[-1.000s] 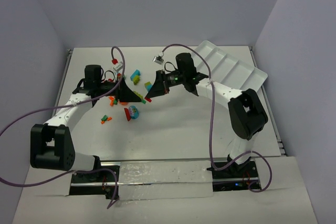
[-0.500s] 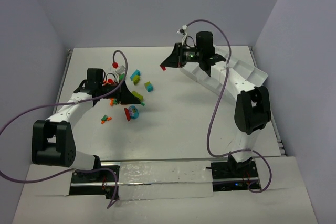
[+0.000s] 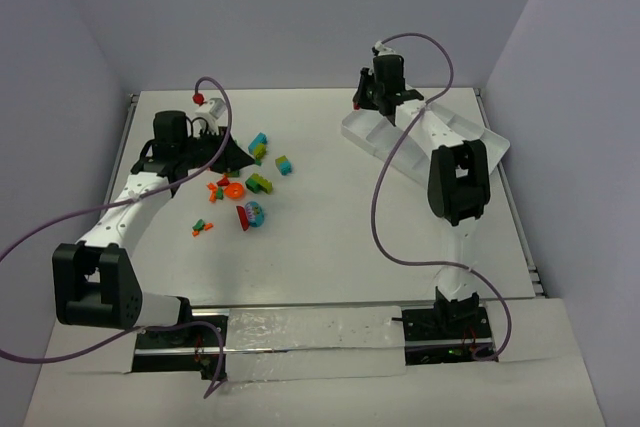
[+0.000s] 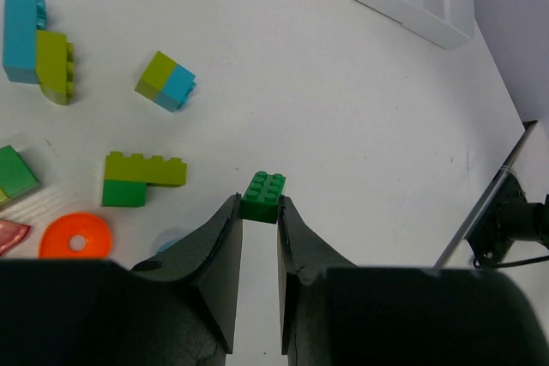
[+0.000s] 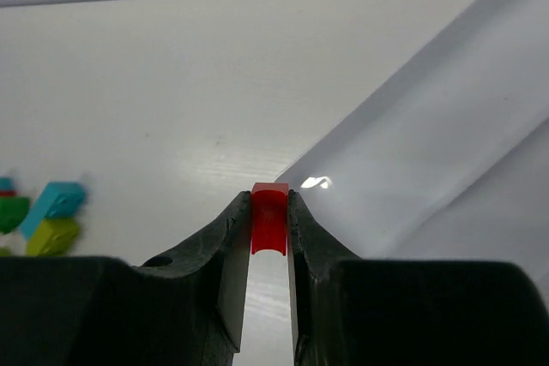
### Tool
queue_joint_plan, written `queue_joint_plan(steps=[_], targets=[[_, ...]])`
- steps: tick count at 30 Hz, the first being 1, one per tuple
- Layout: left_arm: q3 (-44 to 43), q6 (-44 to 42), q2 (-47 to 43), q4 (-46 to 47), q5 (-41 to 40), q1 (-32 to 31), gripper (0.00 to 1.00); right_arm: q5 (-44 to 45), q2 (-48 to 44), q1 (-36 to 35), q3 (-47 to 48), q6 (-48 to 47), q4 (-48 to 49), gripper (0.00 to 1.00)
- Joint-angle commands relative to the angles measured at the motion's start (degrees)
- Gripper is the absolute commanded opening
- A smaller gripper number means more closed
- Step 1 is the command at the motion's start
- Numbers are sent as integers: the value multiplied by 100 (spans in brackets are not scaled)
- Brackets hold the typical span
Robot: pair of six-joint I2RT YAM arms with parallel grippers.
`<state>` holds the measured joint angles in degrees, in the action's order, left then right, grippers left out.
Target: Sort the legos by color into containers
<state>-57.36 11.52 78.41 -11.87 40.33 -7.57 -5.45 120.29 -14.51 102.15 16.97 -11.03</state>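
Note:
My left gripper (image 4: 260, 204) is shut on a dark green lego (image 4: 263, 195), over the pile; it also shows in the top view (image 3: 238, 160). My right gripper (image 5: 269, 205) is shut on a red lego (image 5: 269, 217) at the far-left end of the white tray (image 5: 446, 109). In the top view it (image 3: 358, 104) hangs over the tray's far-left end (image 3: 352, 125). Loose legos lie in a pile (image 3: 258, 183): cyan and yellow-green ones (image 4: 165, 80), a green and yellow-green one (image 4: 141, 179), an orange disc (image 4: 75, 235).
The tray (image 3: 478, 135) runs diagonally at the back right, and its corner shows in the left wrist view (image 4: 403, 2). A red and cyan piece (image 3: 250, 214) and small orange and green bits (image 3: 203, 227) lie nearer the front. Purple cables loop over both arms.
My right arm has swung from beside the pile to the tray's far-left end, carrying the red lego. My left gripper has drawn back a little to the left, over the pile.

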Motion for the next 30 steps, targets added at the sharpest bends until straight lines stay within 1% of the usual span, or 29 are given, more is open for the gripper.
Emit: queue_joint_plan(steps=[1,3,5,7,13,15,17,19,22,23,24,25,26,27,29,30], targets=[[-294,69,-85,220,-322,-25,0,1191,475,147,884,-72,-71,0],[-296,75,-75,220,-338,-25,0,1366,652,170,1191,-54,-117,0],[-294,90,-52,220,-367,-25,0,1719,977,203,1499,-8,-162,0],[-305,110,-12,225,-376,-25,0,1922,1133,245,1604,46,-100,0],[-416,164,163,212,-421,-25,0,2039,1538,437,1831,300,51,0],[-440,181,212,238,-420,-25,0,2056,1661,499,1922,343,125,6],[-461,201,264,238,-412,-25,0,2018,1735,538,1985,351,227,9],[-479,202,299,238,-412,-25,0,1941,1789,564,2021,335,296,10],[-514,245,385,229,-420,-25,0,1881,1919,590,2142,351,435,16],[-521,252,414,237,-428,-25,0,1924,1977,590,2222,359,464,26],[-529,261,434,238,-436,-25,0,1940,2010,590,2259,360,477,42],[-531,263,438,238,-438,-25,0,1942,2043,604,2265,360,486,46],[-538,256,445,231,-458,-25,0,1889,2090,614,2331,360,494,63],[-545,249,447,229,-459,-25,0,1820,2113,616,2362,365,506,72],[-549,253,454,237,-463,-25,0,1670,2106,624,2378,369,529,82],[-555,261,456,245,-464,-25,0,1592,2097,625,2379,355,545,86]])
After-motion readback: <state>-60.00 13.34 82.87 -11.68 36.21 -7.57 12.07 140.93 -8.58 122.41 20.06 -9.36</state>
